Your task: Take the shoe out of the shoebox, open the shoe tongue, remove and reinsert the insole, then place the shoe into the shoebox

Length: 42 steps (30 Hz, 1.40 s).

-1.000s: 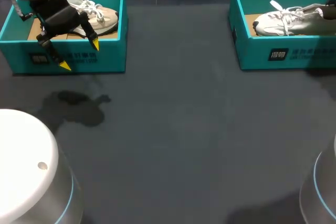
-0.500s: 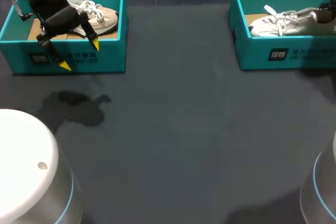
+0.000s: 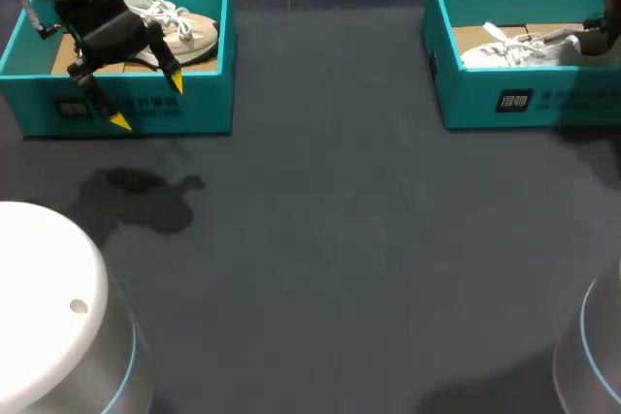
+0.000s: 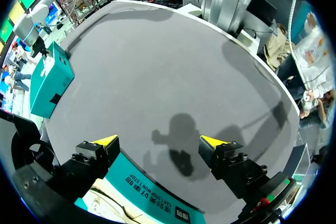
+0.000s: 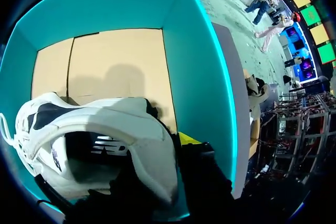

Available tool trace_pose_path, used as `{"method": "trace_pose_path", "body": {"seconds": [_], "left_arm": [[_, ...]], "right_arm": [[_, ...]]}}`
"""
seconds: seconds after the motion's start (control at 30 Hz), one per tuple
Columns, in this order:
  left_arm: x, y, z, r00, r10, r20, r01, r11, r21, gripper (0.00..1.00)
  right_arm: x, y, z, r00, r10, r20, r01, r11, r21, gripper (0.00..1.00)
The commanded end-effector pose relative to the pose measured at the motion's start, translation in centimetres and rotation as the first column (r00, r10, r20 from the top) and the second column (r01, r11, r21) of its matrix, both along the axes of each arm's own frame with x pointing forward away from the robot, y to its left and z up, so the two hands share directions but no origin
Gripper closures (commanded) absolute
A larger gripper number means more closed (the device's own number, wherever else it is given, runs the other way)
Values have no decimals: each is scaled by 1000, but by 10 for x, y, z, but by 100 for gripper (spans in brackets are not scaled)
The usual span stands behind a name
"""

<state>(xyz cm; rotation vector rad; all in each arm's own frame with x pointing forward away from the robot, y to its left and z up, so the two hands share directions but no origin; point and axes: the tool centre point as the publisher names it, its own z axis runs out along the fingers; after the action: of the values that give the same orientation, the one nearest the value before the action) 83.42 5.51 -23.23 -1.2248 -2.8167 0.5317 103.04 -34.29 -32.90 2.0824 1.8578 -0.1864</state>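
Right wrist view shows the right pincer (image 5: 167, 148) clamping the firm heel collar, likely the best hold on the light, floppy white lace-up sneaker (image 5: 131, 124) inside the teal cardboard shoebox (image 3: 524, 104) at the head view's upper right; the left pincer (image 4: 158, 141) gapes empty.

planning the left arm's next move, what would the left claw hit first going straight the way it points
Most likely the bare table, just past the front wall of the teal shoebox under the open left claw. Depth is unclear, so it might clip that wall first.
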Motion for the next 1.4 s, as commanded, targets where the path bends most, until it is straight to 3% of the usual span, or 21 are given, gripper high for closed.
{"method": "trace_pose_path", "body": {"seconds": [0.03, 0.63, 0.73, 0.97, 1.07, 1.33, 1.4], "left_arm": [[0, 0, 0, 1000, 0, 2, 0, 1000, 2, 0], [0, 0, 0, 1000, 0, 2, 0, 1000, 2, 0], [0, 0, 0, 1000, 0, 2, 0, 1000, 2, 0], [0, 0, 0, 1000, 0, 2, 0, 1000, 2, 0], [0, 0, 0, 1000, 0, 2, 0, 1000, 2, 0], [0, 0, 0, 1000, 0, 2, 0, 1000, 2, 0], [0, 0, 0, 1000, 0, 2, 0, 1000, 2, 0]], "right_arm": [[5, 2, -5, 1000, -6, -9, 6, 1000, -3, 100], [7, 7, -20, 998, -17, -53, 17, 1000, 6, 100], [7, 7, -21, 998, -19, -53, 19, 1000, 8, 84], [7, 6, -21, 999, -19, -47, 20, 1000, 18, 72], [7, 6, -19, 999, -19, -41, 20, 1000, 19, 60], [5, 7, -13, 999, -24, -31, 25, 1000, 18, 52], [4, 8, -9, 1000, -21, -17, 22, 999, 23, 33]]}}
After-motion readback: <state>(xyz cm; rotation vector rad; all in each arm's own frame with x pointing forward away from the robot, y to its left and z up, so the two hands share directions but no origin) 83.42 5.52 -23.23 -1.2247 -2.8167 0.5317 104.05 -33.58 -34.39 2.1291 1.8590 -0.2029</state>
